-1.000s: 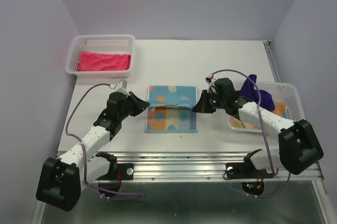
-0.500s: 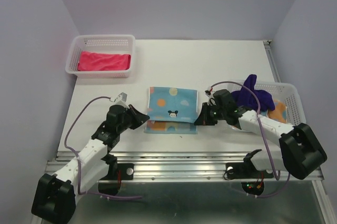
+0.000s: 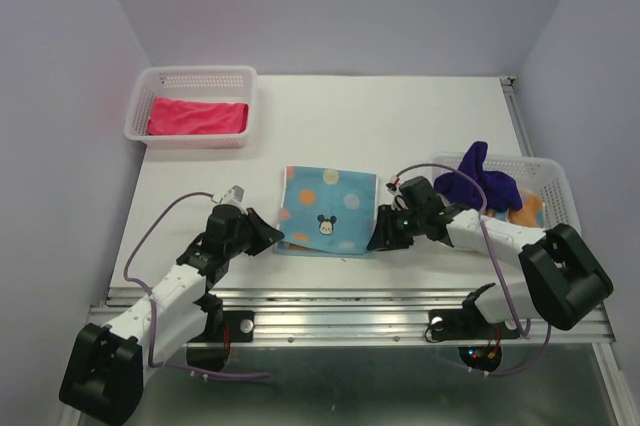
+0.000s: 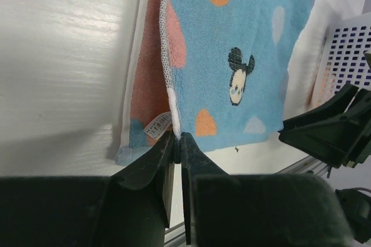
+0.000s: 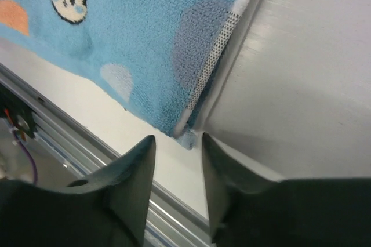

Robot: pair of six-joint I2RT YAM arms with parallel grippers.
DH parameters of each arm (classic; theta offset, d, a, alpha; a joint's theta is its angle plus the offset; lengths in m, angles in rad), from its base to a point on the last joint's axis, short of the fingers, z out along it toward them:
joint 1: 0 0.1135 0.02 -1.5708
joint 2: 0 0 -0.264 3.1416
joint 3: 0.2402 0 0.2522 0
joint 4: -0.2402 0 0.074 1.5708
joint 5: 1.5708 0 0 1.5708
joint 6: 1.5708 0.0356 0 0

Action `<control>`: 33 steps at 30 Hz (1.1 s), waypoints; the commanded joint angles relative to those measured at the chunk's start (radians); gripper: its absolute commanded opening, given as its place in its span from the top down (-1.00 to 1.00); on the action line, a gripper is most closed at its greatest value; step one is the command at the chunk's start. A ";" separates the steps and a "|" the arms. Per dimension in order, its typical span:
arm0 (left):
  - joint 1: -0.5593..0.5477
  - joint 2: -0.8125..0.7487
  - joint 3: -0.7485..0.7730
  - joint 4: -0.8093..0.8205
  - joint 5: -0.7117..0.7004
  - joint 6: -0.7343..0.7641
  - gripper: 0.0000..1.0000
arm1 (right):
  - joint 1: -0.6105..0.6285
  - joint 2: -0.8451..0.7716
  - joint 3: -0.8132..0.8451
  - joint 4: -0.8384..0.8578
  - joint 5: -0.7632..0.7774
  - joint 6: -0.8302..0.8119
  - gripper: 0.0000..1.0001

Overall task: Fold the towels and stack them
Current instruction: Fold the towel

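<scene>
The light blue dotted towel [image 3: 328,211] lies folded in half on the table between my arms. It also shows in the left wrist view [image 4: 243,55] and the right wrist view [image 5: 133,38]. My left gripper [image 3: 276,239] is shut on its near left corner [image 4: 177,137]. My right gripper [image 3: 375,241] is open at the near right corner [image 5: 186,138], fingers either side of it, not touching. The magenta-pink towel [image 3: 197,115] lies folded in the left basket [image 3: 190,81]. The dark purple towel [image 3: 483,184] and the orange patterned one [image 3: 533,208] lie heaped in the right basket [image 3: 558,181].
The metal rail [image 3: 350,301] runs along the table's near edge, just below the towel. White walls close in on the left, back and right.
Both grippers drew the towel's top layer toward the near edge, completing the fold. The right gripper has let go of its corner and opened; the left still holds.
</scene>
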 commanded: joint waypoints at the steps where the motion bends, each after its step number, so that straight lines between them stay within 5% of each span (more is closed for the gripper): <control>1: -0.005 -0.020 0.015 -0.054 -0.028 -0.015 0.41 | 0.011 -0.033 -0.023 -0.027 0.026 0.000 -0.03; 7: -0.005 -0.092 0.079 -0.179 -0.092 -0.012 -0.67 | 0.010 -0.145 0.005 -0.081 0.047 -0.028 -0.68; 8: -0.005 -0.097 0.099 -0.183 -0.097 -0.004 -0.98 | 0.010 -0.154 0.015 -0.085 0.062 -0.033 -0.99; 15: -0.005 0.050 0.274 -0.108 -0.161 0.117 -0.98 | 0.010 -0.082 0.210 -0.091 0.206 -0.069 -1.00; 22: 0.003 0.520 0.538 -0.071 -0.195 0.238 -0.98 | -0.006 0.166 0.472 -0.200 0.481 -0.114 -1.00; 33: 0.046 0.894 0.808 -0.079 -0.177 0.320 -0.65 | -0.096 0.475 0.681 -0.236 0.512 -0.210 -1.00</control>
